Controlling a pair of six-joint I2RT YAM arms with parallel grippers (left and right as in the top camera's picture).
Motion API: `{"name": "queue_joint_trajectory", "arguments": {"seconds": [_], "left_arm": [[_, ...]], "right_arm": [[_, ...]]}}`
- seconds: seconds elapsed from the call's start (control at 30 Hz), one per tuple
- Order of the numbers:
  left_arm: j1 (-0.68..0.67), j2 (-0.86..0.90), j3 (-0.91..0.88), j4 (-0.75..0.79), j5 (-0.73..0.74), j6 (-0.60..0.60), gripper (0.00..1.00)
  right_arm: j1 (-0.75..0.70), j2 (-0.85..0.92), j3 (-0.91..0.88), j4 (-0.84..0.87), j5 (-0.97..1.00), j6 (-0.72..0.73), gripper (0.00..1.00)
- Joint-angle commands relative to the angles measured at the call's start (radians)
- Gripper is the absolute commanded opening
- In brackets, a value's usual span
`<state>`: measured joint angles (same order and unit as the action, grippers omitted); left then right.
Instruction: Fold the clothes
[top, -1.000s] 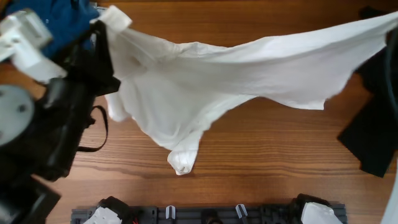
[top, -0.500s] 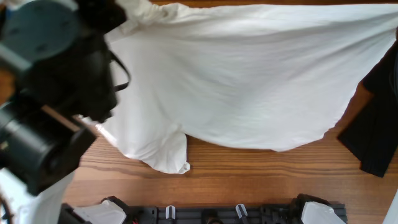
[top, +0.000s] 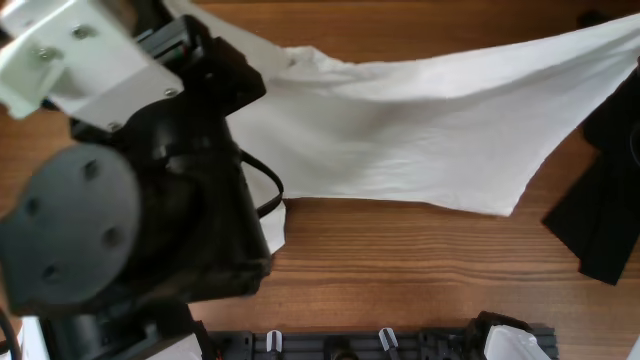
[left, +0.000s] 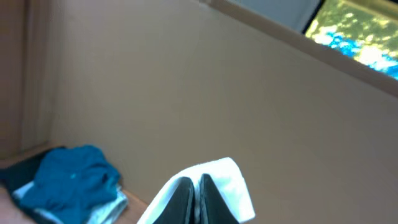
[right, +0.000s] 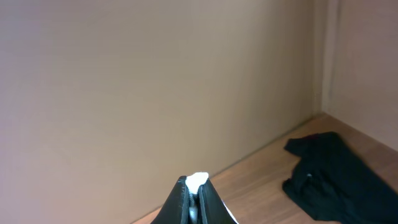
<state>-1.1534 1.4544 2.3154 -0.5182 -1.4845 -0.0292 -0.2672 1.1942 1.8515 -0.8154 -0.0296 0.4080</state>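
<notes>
The clothes in hand are a white T-shirt (top: 420, 130), hanging in the air and stretched across the table from upper left to upper right. In the left wrist view my left gripper (left: 194, 180) is shut on a fold of its white cloth (left: 233, 180). My right gripper (right: 193, 181) is shut on a small white tip of the shirt (right: 197, 178). From overhead the left arm (top: 140, 200) bulks large over the left side and hides its own fingers and the shirt's left part. The right gripper lies beyond the overhead frame's right edge. No lettering shows.
A black garment (top: 600, 220) lies at the table's right side, also seen as a black garment (right: 336, 174) by the right wrist. A blue garment (left: 74, 180) sits on a pale one (left: 109, 205) at the far left. Bare wooden table (top: 400, 270) shows below the shirt.
The shirt went from a slack drape to a wide spread sheet, and is now a tauter band with its lower edge higher. The left arm rose and turned, filling more of the overhead view.
</notes>
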Motion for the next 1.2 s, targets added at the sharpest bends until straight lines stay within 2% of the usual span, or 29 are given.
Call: {"name": "queue_joint_trajectory", "arguments": {"seconds": [0.0, 0.3, 0.53, 0.67, 0.8, 0.97, 1.1, 1.17], "left_arm": [[0.008, -0.01, 0.017, 0.023, -0.079, 0.114, 0.04], [0.142, 0.08, 0.017, 0.091, -0.076, 0.094, 0.04], [0.229, 0.172, 0.017, 0.127, -0.05, 0.104, 0.05], [0.267, 0.178, 0.017, 0.12, 0.015, 0.106, 0.04], [0.305, 0.174, 0.017, 0.111, 0.162, 0.26, 0.04], [0.334, 0.171, 0.017, 0.111, 0.244, 0.457, 0.04], [0.337, 0.171, 0.017, 0.084, 0.327, 0.547, 0.04], [0.35, 0.171, 0.016, 0.063, 0.356, 0.549, 0.04]], "right_arm": [[0.001, 0.049, 0.02, 0.008, -0.051, 0.012, 0.04], [0.001, 0.198, 0.02, 0.045, -0.084, 0.013, 0.04], [0.001, 0.216, 0.02, 0.051, -0.084, 0.0, 0.04], [0.001, 0.216, 0.021, 0.043, -0.084, -0.017, 0.05], [0.001, 0.216, 0.021, 0.032, -0.083, -0.036, 0.04], [0.001, 0.216, 0.021, 0.032, -0.084, -0.038, 0.04], [0.001, 0.216, 0.021, 0.022, -0.093, -0.038, 0.04], [0.001, 0.216, 0.021, 0.02, -0.108, -0.037, 0.04]]}}
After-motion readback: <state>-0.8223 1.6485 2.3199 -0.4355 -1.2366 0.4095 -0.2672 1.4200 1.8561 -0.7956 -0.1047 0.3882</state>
